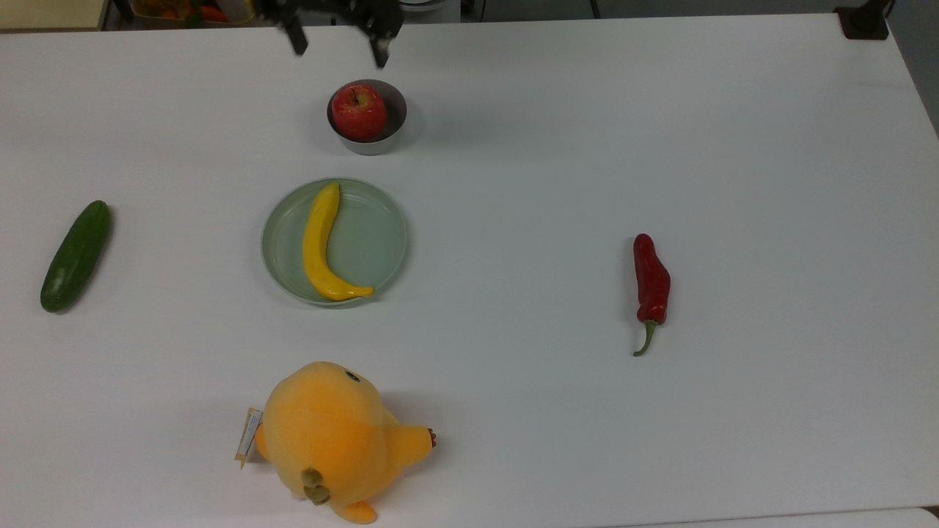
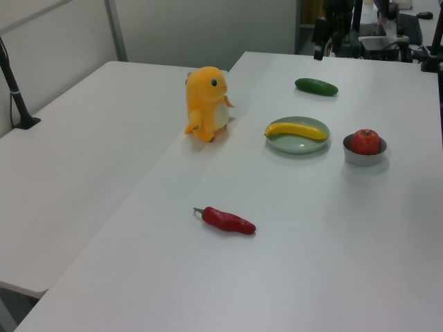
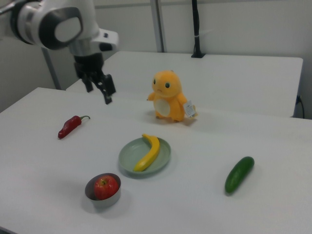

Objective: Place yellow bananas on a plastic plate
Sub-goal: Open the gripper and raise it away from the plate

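The yellow banana [image 1: 317,246] lies curved inside the pale mint-green plastic plate [image 1: 370,242], its stem tip near the plate's lower rim in the top view. Nothing touches it. My gripper [image 1: 340,50] hangs open and empty at the top view's upper edge, well above and behind the metal bowl. In the right view the gripper [image 3: 99,92] hovers high over the table, left of the plush toy, far from the banana [image 3: 148,152] and plate [image 3: 163,158]. The left view has the banana [image 2: 296,129] on the plate [image 2: 291,145] and the gripper [image 2: 320,48] near the far table edge.
A red apple [image 1: 359,111] sits in a small grey metal bowl [image 1: 397,121] just behind the plate. A dark green cucumber [image 1: 75,257] lies at the top view's left, a red chili [image 1: 651,282] at its right, and an orange-yellow plush toy [image 1: 330,440] near the front edge.
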Robot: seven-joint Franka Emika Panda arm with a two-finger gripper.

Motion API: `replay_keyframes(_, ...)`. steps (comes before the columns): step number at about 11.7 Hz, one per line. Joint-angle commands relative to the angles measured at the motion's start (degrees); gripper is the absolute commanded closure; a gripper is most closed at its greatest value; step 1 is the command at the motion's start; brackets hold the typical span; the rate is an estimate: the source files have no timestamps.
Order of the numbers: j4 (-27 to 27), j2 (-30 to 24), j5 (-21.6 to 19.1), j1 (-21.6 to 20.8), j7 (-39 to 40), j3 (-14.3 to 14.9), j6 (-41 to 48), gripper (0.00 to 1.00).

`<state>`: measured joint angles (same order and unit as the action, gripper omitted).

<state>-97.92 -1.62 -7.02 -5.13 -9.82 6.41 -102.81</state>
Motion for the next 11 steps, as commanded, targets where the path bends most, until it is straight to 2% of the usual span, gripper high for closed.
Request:
replay_keyframes(1, -2.27, -3.04, -1.25, 0.38, -0.3, -3.68, 4.18, 0.0)
replay_keyframes(3, -2.1, -2.34, 0.59, 0.03, 3.02, -3.68, 3.41, 0.0)
replay_keyframes(5, -1.92, -2.42, 4.89, 0.03, 10.49, -3.68, 2.97, 0.0)
replay_keyframes(11, -1.83, -1.1, 5.08, -0.32, 11.31, -3.68, 2.35, 0.0)
